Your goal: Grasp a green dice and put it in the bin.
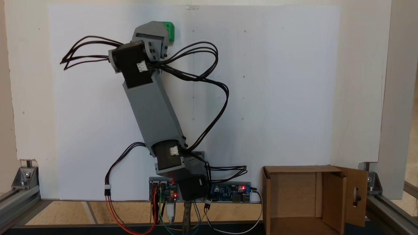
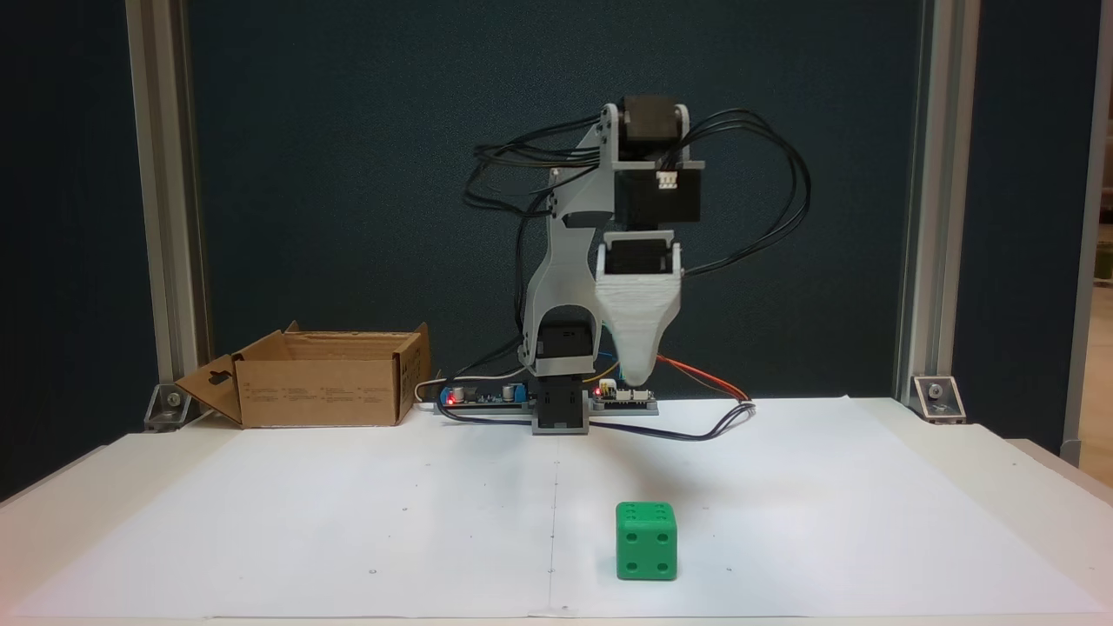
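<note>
I have the grey printed gripper (image 2: 639,376) hanging short of the small bright green plastic dice (image 2: 646,540), not touching; I see only 1 tip, so I cannot tell whether its jaws are spread. The dice sits free on the white paper sheet (image 2: 348,522), 4 pips facing the front camera. I would move out over it, then drop straight down, square to its faces. Open paper on all sides; the brown cardboard bin (image 2: 317,387) stands well apart beside the base

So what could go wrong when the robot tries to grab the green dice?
The claw hangs short of the green dice, a bit toward the base. If it drops off-center, it may push the dice away instead of gripping it. The box sits far across the table, so a weak grip could drop the dice on the way.
</note>
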Robot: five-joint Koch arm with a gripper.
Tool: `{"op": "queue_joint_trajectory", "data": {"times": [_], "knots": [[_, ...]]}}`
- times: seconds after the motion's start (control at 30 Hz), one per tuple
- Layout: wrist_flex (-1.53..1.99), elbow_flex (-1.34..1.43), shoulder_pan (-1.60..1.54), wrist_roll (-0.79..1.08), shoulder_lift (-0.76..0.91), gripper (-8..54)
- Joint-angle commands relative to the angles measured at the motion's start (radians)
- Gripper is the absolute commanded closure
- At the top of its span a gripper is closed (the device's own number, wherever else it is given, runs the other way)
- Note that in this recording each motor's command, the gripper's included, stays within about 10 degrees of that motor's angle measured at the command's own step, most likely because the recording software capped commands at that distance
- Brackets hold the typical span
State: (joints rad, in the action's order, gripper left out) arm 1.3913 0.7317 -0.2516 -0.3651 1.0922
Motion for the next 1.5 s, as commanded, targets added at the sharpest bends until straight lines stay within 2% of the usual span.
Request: {"op": "queue_joint_trajectory", "data": {"times": [0.0,0.8,1.47], "knots": [[0.012,-0.06,0.023,-0.049,0.005,1.2],[-0.069,-0.141,0.008,-0.043,-0.032,1.1],[-0.077,-0.244,0.005,-0.044,-0.238,0.9]]}}
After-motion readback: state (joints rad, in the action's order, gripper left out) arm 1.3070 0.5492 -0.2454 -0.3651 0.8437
